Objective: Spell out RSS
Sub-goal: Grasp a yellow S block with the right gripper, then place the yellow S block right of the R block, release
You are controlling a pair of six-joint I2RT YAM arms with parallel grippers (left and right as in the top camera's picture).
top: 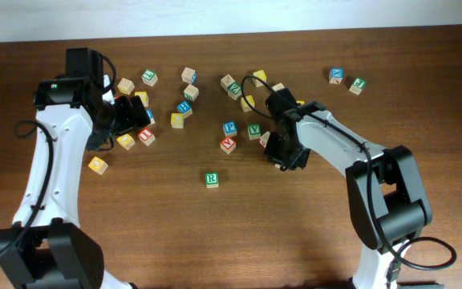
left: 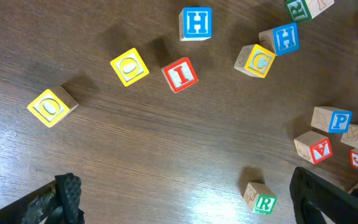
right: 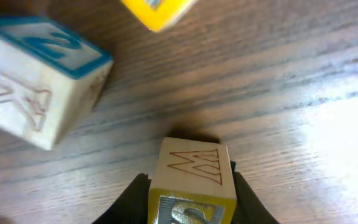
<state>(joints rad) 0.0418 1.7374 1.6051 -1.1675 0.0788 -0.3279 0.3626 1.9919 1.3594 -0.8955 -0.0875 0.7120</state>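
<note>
The green R cube [top: 212, 180] sits alone on the table toward the front, and shows in the left wrist view [left: 260, 198] between my left fingers, near the right one. My left gripper [left: 185, 208] is open and empty, held above the table; overhead it is at the left cluster [top: 127, 120]. My right gripper [right: 191, 208] is shut on a yellow-faced S cube [right: 191, 180], low over the wood right of centre [top: 281, 156]. Several other yellow cubes lie about [top: 177, 120]; I cannot read an S on any.
Loose letter cubes are scattered across the back: yellow O cubes [left: 129, 66] [left: 51, 107], a red I cube [left: 179, 74], blue H cubes [left: 196, 23], and a blue P and green V cube [top: 253, 129] beside my right arm. A blue-lettered cube [right: 36, 74] lies close to the right gripper.
</note>
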